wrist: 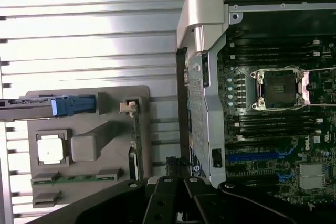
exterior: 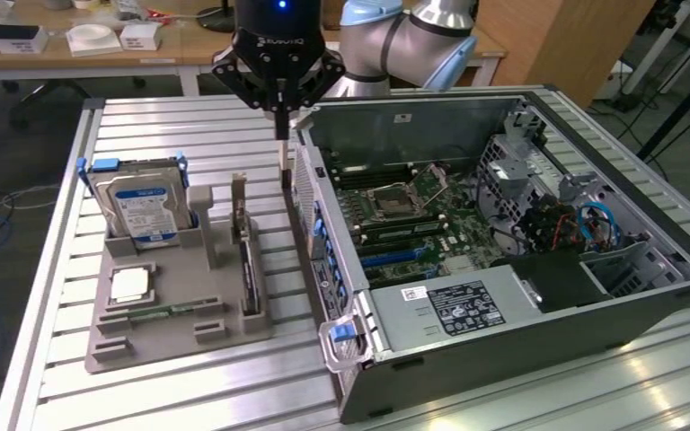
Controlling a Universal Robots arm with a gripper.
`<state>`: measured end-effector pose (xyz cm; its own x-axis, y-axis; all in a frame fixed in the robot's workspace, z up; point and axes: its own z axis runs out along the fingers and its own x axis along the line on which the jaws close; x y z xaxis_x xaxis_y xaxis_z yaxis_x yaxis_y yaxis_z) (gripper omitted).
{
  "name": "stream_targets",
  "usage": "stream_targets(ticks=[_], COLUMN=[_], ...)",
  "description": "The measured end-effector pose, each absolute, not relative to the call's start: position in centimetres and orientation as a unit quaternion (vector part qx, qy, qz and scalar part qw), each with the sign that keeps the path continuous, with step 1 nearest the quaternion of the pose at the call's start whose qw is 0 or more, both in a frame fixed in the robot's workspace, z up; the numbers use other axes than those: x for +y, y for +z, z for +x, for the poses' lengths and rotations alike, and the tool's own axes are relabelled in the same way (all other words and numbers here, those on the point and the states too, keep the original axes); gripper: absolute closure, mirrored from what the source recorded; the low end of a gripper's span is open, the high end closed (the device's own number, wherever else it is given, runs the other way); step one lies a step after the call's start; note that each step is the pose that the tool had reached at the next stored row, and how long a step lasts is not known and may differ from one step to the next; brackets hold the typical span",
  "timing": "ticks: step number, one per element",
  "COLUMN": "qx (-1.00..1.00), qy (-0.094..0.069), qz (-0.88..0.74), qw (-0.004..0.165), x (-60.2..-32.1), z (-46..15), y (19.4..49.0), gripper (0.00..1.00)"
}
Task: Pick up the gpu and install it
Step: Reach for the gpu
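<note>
The gpu is a thin dark card standing on edge in a slot of the grey holder tray, its pale bracket at the far end. In the wrist view the gpu shows edge-on with its bracket. My gripper hangs shut and empty above the gap between the tray and the computer case, a little past the card's bracket end and towards the case. In the wrist view my gripper points down beside the case's rear wall.
The open computer case lies on the exterior view's right, with the motherboard and its slots exposed. The tray also holds a silver hard drive, a processor chip and a green memory stick. Slatted metal table underneath.
</note>
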<state>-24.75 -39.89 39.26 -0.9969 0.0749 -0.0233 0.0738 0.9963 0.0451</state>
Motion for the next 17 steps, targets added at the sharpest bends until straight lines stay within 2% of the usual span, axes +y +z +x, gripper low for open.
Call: stream_targets(ticks=[17], qx=[0.999], qy=[0.022], qz=[0.037], qw=[0.012], x=[-39.9], z=[-26.3], y=[39.3], gripper=[0.89])
